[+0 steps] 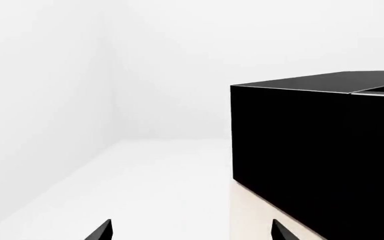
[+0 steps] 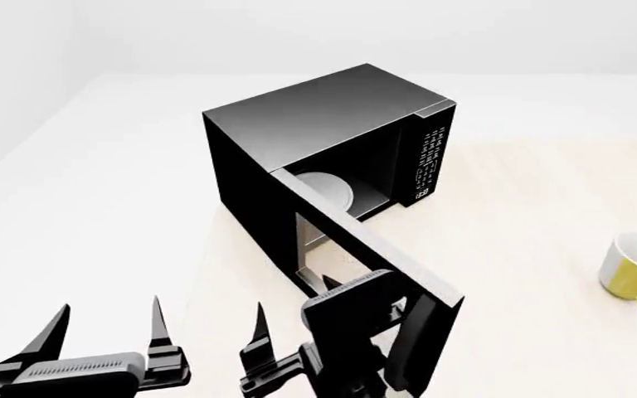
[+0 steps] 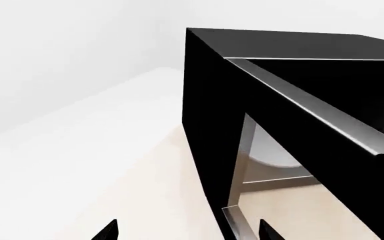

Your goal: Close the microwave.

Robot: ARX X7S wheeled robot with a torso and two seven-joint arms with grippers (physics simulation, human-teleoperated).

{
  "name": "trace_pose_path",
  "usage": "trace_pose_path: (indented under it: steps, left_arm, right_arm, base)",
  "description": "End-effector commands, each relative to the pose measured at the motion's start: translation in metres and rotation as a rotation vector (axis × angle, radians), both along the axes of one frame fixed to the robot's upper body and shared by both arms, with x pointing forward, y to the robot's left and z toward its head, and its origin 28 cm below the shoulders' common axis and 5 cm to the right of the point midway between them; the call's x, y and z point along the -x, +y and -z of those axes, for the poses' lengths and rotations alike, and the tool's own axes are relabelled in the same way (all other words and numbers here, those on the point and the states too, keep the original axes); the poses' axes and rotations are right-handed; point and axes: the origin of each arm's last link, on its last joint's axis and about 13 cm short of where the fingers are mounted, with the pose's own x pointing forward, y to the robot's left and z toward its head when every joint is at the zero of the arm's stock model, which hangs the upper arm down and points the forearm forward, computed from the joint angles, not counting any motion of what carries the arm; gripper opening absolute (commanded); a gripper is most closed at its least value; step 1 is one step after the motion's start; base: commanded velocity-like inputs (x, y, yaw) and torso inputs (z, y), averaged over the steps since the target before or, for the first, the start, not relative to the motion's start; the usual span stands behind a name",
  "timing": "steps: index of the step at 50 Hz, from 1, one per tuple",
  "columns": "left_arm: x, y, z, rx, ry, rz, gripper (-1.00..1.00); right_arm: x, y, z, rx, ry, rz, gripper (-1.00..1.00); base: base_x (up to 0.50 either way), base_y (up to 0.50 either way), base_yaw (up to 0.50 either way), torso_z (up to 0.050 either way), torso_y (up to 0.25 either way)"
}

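Observation:
The microwave (image 2: 313,116) is a large black box on the pale table, its keypad panel (image 2: 430,162) at the right. Its windowed door (image 2: 374,249) stands wide open, swung out toward me, and the white turntable plate (image 2: 328,189) shows inside. My right gripper (image 2: 292,311) is open at the door's outer face, near its free end. In the right wrist view the gripper (image 3: 186,231) has nothing between its fingertips. My left gripper (image 2: 106,319) is open and empty, left of the microwave. The left wrist view shows this gripper (image 1: 192,231) facing the microwave's black side wall (image 1: 312,150).
A yellow mug (image 2: 634,265) stands on the table (image 2: 540,215) at the right. White floor and white walls lie to the left of the table and behind it.

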Motion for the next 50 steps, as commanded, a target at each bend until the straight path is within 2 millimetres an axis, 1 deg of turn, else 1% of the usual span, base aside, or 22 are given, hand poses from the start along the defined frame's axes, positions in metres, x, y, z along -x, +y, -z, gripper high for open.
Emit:
trace_pose_path:
  steps: [1,5,14,25,36,50]
  left_arm:
    - [0.000,0.000,0.000,0.001,0.001,0.000,1.00]
    - [0.000,-0.001,0.000,-0.002,0.002,0.003,1.00]
    - [-0.001,-0.001,0.000,-0.004,0.002,0.005,1.00]
    - [-0.001,-0.001,-0.002,-0.004,0.002,0.004,1.00]
    - [0.000,-0.002,-0.002,-0.007,0.002,0.010,1.00]
    - [0.000,-0.003,-0.002,-0.006,0.001,0.014,1.00]
  right_arm:
    - [-0.007,-0.001,0.008,0.029,0.019,0.029,1.00]
    - [-0.010,-0.003,0.008,0.028,0.018,0.040,1.00]
    - [-0.022,-0.008,0.012,0.032,0.029,0.088,1.00]
    - [-0.028,-0.010,0.018,0.042,0.042,0.108,1.00]
    - [-0.039,-0.011,0.031,0.064,0.079,0.138,1.00]
    - [-0.046,-0.011,0.035,0.071,0.084,0.155,1.00]
  base:
    - [0.00,0.00,0.00,0.000,0.000]
    - [0.00,0.00,0.00,0.000,0.000]
    - [0.00,0.00,0.00,0.000,0.000]
    - [0.00,0.00,0.00,0.000,0.000]
    - [0.00,0.00,0.00,0.000,0.000]
    - [0.00,0.00,0.00,0.000,0.000]
